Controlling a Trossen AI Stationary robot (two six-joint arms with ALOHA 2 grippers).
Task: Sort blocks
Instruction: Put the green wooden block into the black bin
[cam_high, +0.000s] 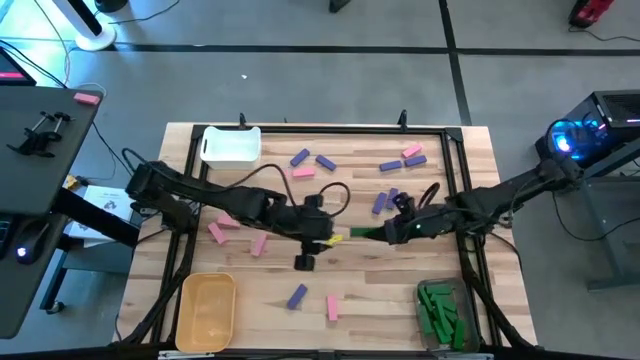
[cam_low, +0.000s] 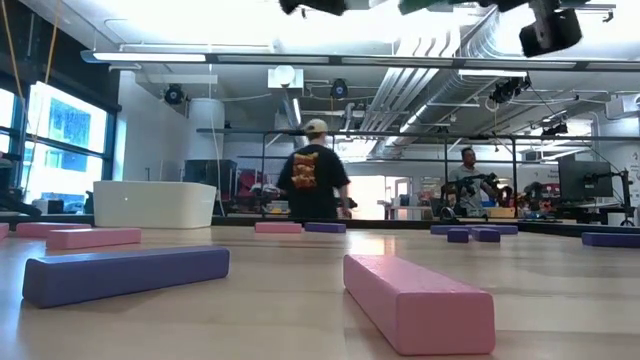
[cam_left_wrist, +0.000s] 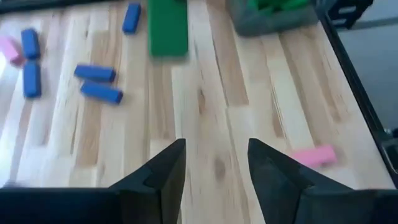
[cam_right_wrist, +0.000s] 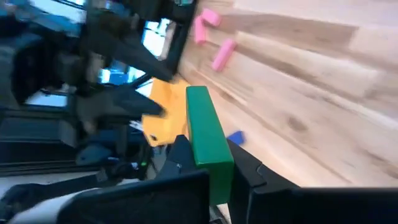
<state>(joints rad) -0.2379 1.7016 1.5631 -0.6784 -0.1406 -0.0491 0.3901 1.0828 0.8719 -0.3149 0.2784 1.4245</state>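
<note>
Currently, table (cam_high: 204, 235), light wood slats, dark frame around its edges.

Right gripper (cam_high: 392, 232): near the table's middle, clamped on one green block (cam_right_wrist: 208, 140); the right wrist view shows the block standing up between the two dark fingers.

Left gripper (cam_left_wrist: 216, 165): at the table's middle, just beside the right gripper; fingers parted with bare wood between them, holding nothing. The green block shows ahead of it in the left wrist view (cam_left_wrist: 168, 28).

Green blocks, sorted (cam_high: 440, 310): a pile in the clear bin (cam_high: 423, 293) at the near right corner.

Pink blocks (cam_high: 222, 229): three toward the left edge, one near the white bin (cam_high: 231, 145), one at the far right beside purple ones, one near the front edge.

Purple blocks (cam_high: 312, 159): two near the far edge by the white bin, several at the far right, one near the front edge (cam_high: 297, 296).

Yellow bin (cam_high: 206, 310): near left corner; empty.

White bin: far left corner.

Background, low view: two people (cam_low: 313, 172) standing beyond the table.
</note>
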